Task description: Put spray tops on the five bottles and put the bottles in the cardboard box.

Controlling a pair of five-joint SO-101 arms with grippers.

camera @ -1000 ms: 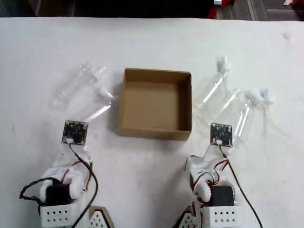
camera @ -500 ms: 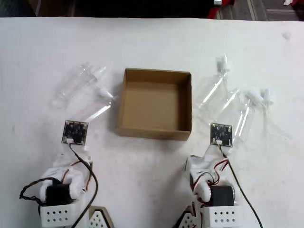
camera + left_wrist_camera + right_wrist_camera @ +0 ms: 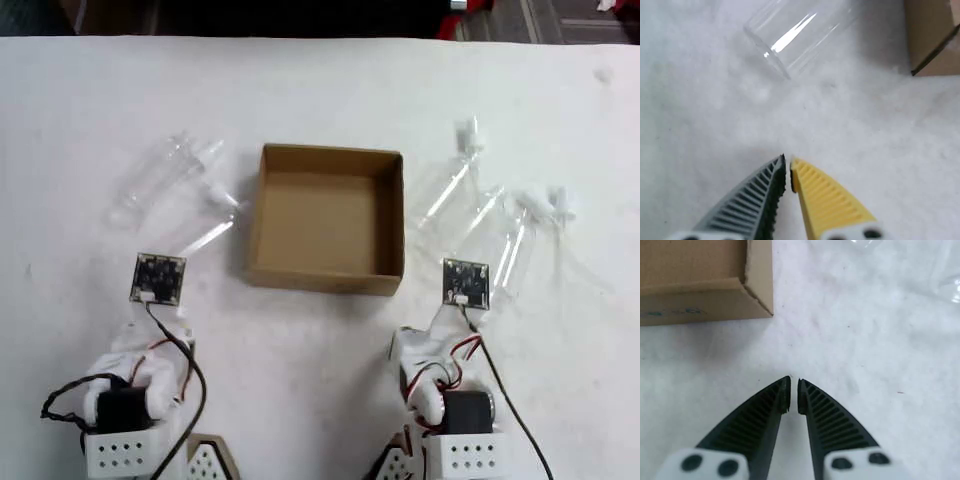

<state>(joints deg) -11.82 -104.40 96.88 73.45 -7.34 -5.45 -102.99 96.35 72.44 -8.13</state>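
left gripper (image 3: pixel 788 162) and right gripper (image 3: pixel 794 390) are resting nearly closed, empty, at the table's (image 3: pixel 320 100) near edge; clear bottles (image 3: pixel 152 186) are lying either side of the central cardboard box (image 3: pixel 325 281), risking rolling if nudged.

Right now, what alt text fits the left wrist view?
The left gripper, shut, with one grey and one yellow finger, sits over the white table; beyond lie a clear bottle and a corner of the cardboard box.
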